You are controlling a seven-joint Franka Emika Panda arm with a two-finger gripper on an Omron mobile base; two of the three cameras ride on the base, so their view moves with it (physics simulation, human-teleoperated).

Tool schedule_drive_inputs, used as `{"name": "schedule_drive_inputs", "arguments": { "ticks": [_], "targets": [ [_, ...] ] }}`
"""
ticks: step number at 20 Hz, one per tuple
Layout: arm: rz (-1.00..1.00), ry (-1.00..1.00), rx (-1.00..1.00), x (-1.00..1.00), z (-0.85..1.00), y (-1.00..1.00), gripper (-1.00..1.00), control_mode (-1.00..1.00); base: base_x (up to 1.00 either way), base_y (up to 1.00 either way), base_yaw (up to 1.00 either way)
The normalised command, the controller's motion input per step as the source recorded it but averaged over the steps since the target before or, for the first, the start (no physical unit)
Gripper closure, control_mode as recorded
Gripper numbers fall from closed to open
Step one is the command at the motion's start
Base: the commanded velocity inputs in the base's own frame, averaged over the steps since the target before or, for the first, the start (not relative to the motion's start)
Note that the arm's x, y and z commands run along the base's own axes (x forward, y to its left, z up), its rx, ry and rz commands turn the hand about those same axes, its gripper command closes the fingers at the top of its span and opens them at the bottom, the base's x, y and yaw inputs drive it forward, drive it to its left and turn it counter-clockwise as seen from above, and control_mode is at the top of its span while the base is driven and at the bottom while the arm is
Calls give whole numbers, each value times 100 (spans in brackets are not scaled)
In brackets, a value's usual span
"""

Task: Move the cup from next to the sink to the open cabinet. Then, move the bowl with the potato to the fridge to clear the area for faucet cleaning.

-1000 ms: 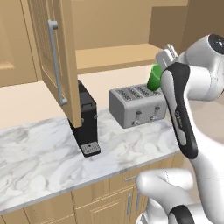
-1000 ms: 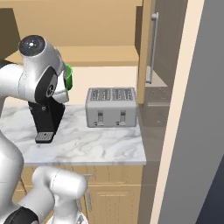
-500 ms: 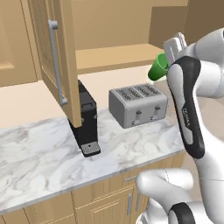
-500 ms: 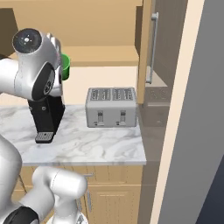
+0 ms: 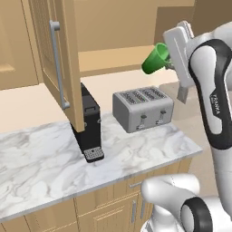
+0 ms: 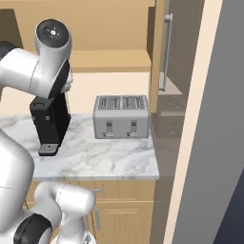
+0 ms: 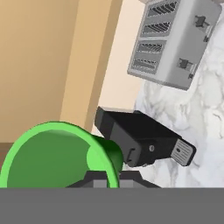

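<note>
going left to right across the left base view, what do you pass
cabinet door → black coffee machine → silver toaster → green cup held tilted in the pincer → white arm

The cup (image 5: pixel 155 59) looks like smooth green plastic with a slight shine. The toaster (image 5: pixel 142 108) is brushed grey metal. The counter (image 5: pixel 41 170) is glossy white marble with grey veins. The cabinet (image 5: pixel 57 59) is matt light wood, and its handle (image 5: pixel 58 65) is silver metal. The coffee machine (image 5: pixel 89 125) is matt black plastic.
</note>
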Motion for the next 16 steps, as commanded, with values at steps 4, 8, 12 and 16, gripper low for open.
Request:
{"name": "schedule_drive_inputs", "arguments": {
  "ticks": [4,8,12,16],
  "targets": [
    [2,0,-3,79,0,57,100,-100,0,0,0],
    [-2,0,-7,84,0,56,100,-100,0,0,0],
    [-27,-4,-6,59,1,15,100,-100,0,0,0],
    [-14,0,-2,18,0,0,100,-100,0,0,0]
  ]
}}
